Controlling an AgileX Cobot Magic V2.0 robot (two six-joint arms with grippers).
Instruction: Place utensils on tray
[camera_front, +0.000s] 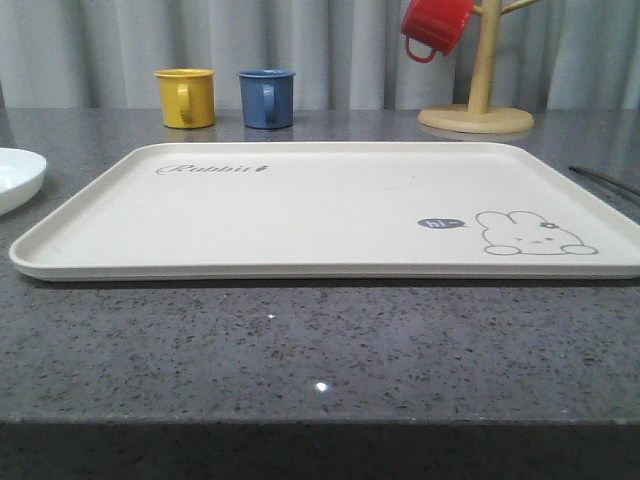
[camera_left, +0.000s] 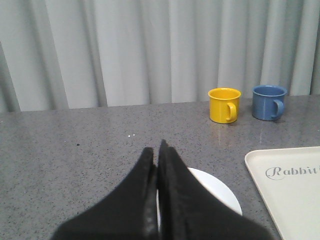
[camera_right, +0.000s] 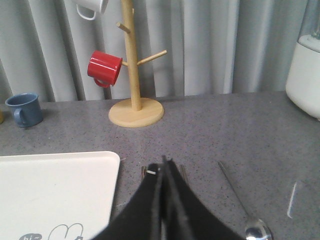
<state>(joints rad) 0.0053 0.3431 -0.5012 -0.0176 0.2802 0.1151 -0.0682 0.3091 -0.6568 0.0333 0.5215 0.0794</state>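
The large flat cream rectangular tray (camera_front: 330, 205) with rounded corners lies bare in the middle of the speckled grey stone worktop (camera_front: 320, 345); no utensil is on it, so the task looks not yet begun.

The shiny silver utensils lie on the worktop just right of the tray. In the right wrist view a long-handled, round-bowled metal spoon (camera_right: 245, 210) is plain, and thin metal ends (camera_right: 183, 171), perhaps fork tines or chopsticks, peek out either side of the black right claw (camera_right: 164, 161), whose fingers are pressed together on nothing. The black left claw (camera_left: 156, 152) is likewise closed and empty, hanging over a round white plate (camera_left: 220, 192) at the tray's left.

Everything is left to do: each utensil must be picked up and carried left onto the tray.

Readable writing: grey script "Rabbit" (camera_front: 212, 169) at the tray's far left corner, and a small dark bubble reading "hi~" (camera_front: 441, 222) beside the drawn grey rabbit (camera_front: 535, 234).
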